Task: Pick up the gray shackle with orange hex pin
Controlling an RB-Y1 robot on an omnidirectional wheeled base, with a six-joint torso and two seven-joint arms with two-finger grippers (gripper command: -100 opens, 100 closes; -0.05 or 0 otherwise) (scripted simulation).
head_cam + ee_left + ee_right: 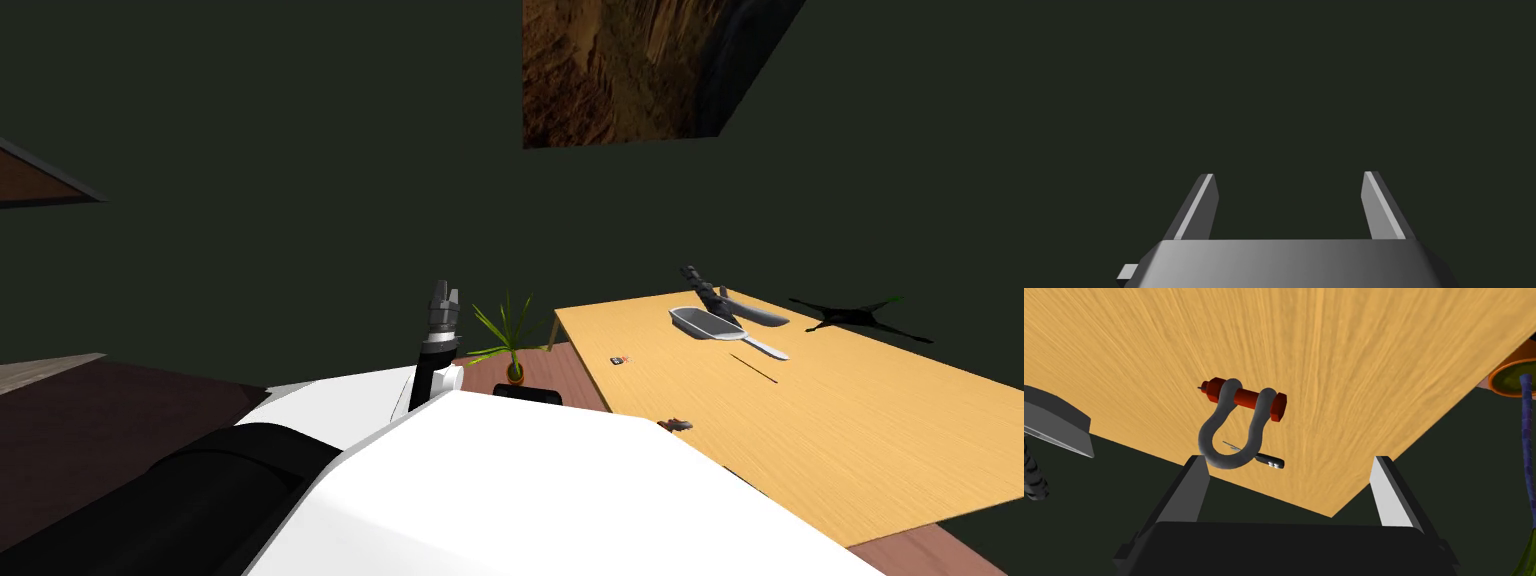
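The grey shackle (pixel 1231 433) with its orange-red hex pin (pixel 1246 398) lies flat on the light wooden table (pixel 1334 363), near a corner of the top. In the head view the shackle (pixel 619 360) is a tiny speck near the table's left edge. My right gripper (pixel 1291 488) is open, a short way off it. The shackle's bow sits just beyond one fingertip (pixel 1194 470), off the gap's middle, and nothing is between the fingers. A small black-handled tool (pixel 1271 462) lies beyond the bow. My left gripper (pixel 441 297) (pixel 1289 200) is raised and open, holding nothing.
A grey scoop (pixel 712 324) (pixel 1059 423) lies further in on the table (pixel 800 420), with a dark ribbed object (pixel 712 292) behind it and a black spiky shape (pixel 850 316) to the right. A potted plant (pixel 512 345) stands off the table's left corner.
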